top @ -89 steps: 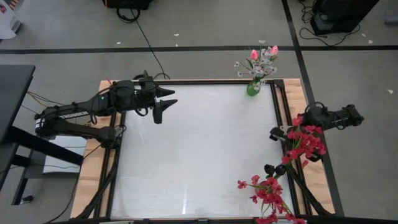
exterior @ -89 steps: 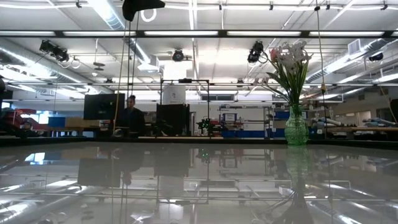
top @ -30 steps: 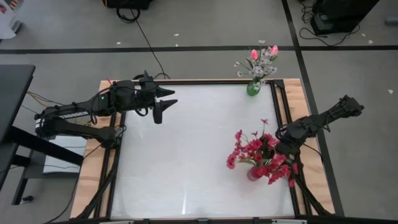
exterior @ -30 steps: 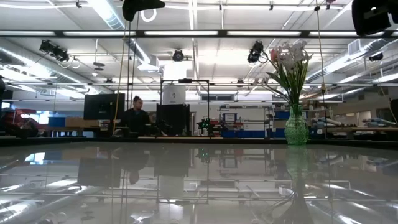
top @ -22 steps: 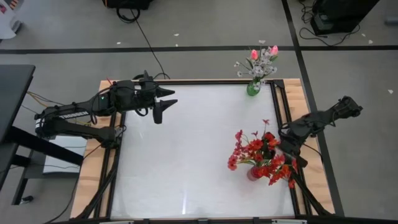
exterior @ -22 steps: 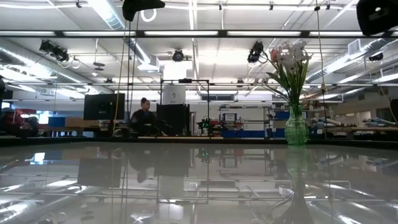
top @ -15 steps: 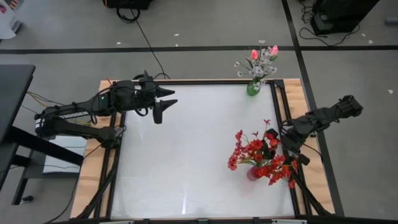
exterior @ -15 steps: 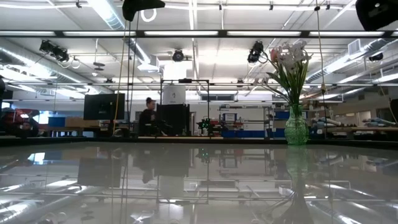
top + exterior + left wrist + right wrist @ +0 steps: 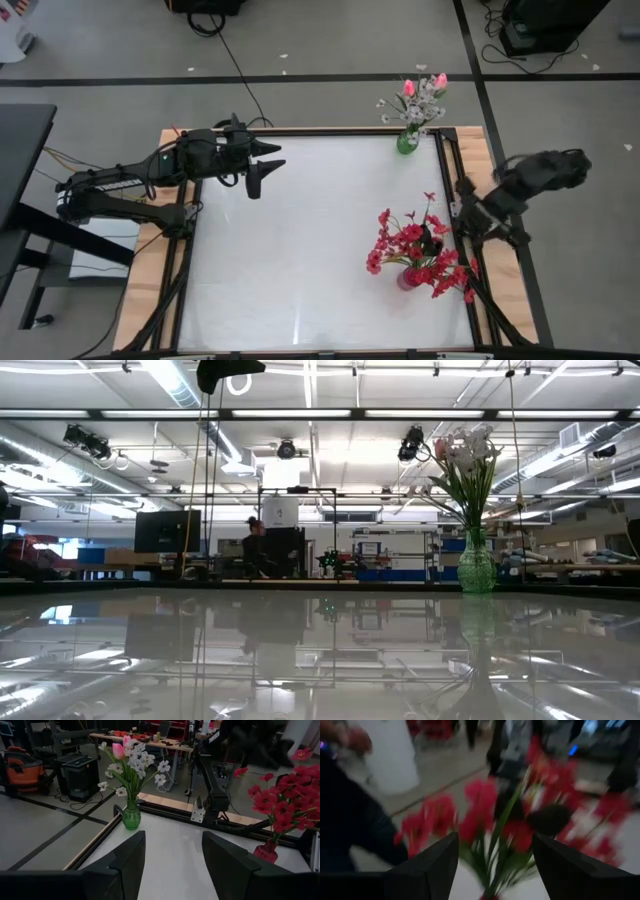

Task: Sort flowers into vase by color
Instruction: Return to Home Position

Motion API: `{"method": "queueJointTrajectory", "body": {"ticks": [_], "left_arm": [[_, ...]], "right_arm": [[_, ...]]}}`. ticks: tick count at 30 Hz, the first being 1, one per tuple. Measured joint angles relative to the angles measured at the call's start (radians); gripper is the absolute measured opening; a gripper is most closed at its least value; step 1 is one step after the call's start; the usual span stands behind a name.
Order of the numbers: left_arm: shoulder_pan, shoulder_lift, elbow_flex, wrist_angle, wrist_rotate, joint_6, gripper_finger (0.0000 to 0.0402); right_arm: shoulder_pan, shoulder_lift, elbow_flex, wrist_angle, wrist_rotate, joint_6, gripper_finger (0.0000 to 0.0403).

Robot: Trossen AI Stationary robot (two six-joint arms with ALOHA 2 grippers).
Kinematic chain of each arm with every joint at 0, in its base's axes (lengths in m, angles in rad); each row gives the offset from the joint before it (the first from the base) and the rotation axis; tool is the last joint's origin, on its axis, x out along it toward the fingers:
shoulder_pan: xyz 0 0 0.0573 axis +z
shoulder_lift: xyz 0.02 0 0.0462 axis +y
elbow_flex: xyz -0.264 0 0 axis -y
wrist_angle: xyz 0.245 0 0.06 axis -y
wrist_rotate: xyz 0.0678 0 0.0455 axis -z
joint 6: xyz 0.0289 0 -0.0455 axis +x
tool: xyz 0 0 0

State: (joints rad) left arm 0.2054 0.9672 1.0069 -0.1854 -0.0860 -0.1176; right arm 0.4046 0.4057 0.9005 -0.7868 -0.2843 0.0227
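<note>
Red flowers (image 9: 415,245) stand in a red vase (image 9: 405,279) near the table's (image 9: 300,260) right edge; the right gripper (image 9: 495,836), arm folded over that edge, gapes empty; the left gripper (image 9: 267,166) hangs spread over the far-left corner; pink and white flowers (image 9: 418,98) fill the far-right green vase (image 9: 407,143).

From above, the red vase (image 9: 405,279) is mostly hidden beneath the red flowers (image 9: 412,248). The cluster is cut off by the left wrist view's edge and blurred in the right wrist view.
</note>
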Motion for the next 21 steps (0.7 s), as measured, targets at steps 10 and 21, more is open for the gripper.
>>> {"method": "queueJointTrajectory", "body": {"ticks": [10, 21], "left_arm": [[0.000, 0.000, 0.000, 0.001, 0.000, 0.000, 0.0201], [0.000, 0.000, 0.000, 0.000, 0.000, 0.000, 0.0201]], "right_arm": [[0.000, 0.008, 0.096, 0.284, 0.315, -0.012, 0.0257], [-0.052, 0.242, 0.096, 0.620, 0.553, -0.056, 0.0239]]}}
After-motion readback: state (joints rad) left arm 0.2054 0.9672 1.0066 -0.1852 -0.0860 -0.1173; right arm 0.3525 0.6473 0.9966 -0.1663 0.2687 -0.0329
